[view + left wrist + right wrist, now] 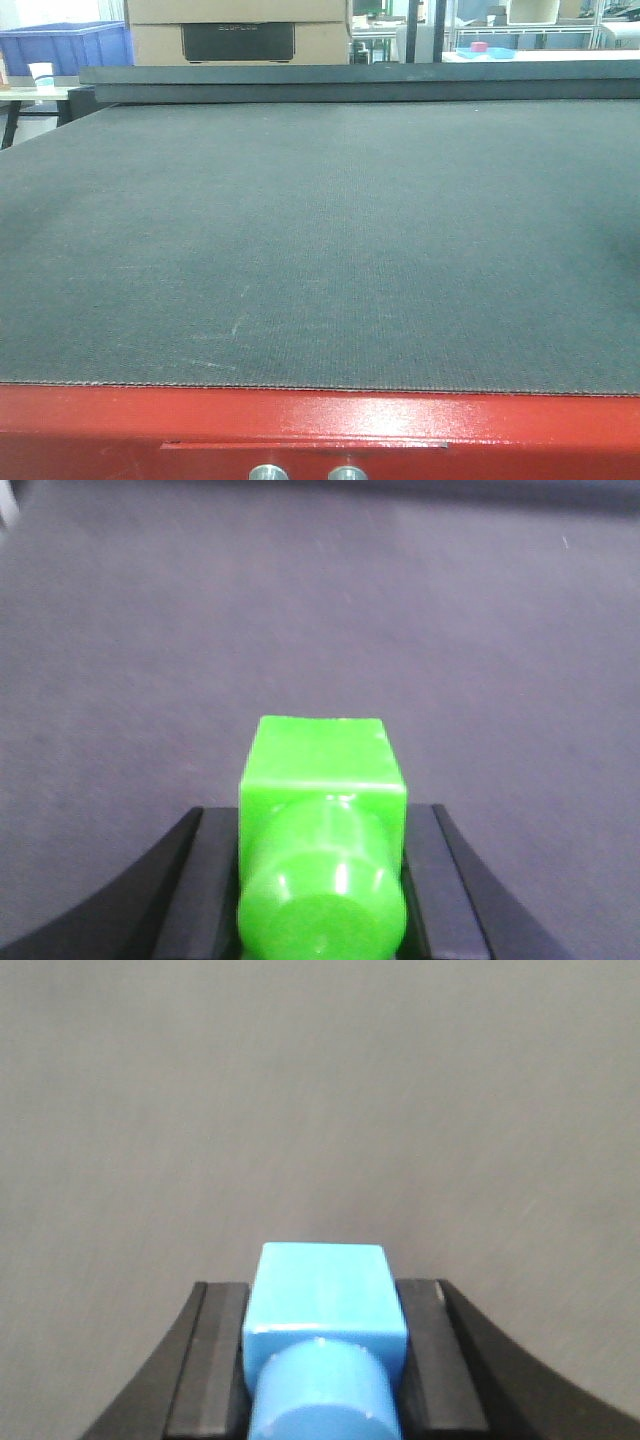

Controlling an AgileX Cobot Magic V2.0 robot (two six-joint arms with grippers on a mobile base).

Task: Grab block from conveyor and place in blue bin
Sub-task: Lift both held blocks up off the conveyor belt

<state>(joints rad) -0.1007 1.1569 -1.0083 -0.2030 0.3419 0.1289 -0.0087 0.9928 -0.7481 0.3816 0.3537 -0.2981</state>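
Observation:
In the left wrist view, my left gripper (320,820) is shut on the bright green block (320,755). Its black fingers (215,880) press both of its sides, and a round green stub points at the camera. It hangs over a grey textured surface (300,600). In the right wrist view, my right gripper (322,1295) is shut the same way on a light blue block (320,1270) over a plain grey surface. The conveyor's dark grey belt (320,230) on its red frame (320,430) fills the front view. Neither arm shows there. The blue bin (70,45) stands beyond the belt's far left corner.
A cardboard box (238,30) stands behind the belt's raised far edge. A white cup (42,75) sits on a table by the bin. Shelving and a table with a small red and blue object (482,50) are at the back right.

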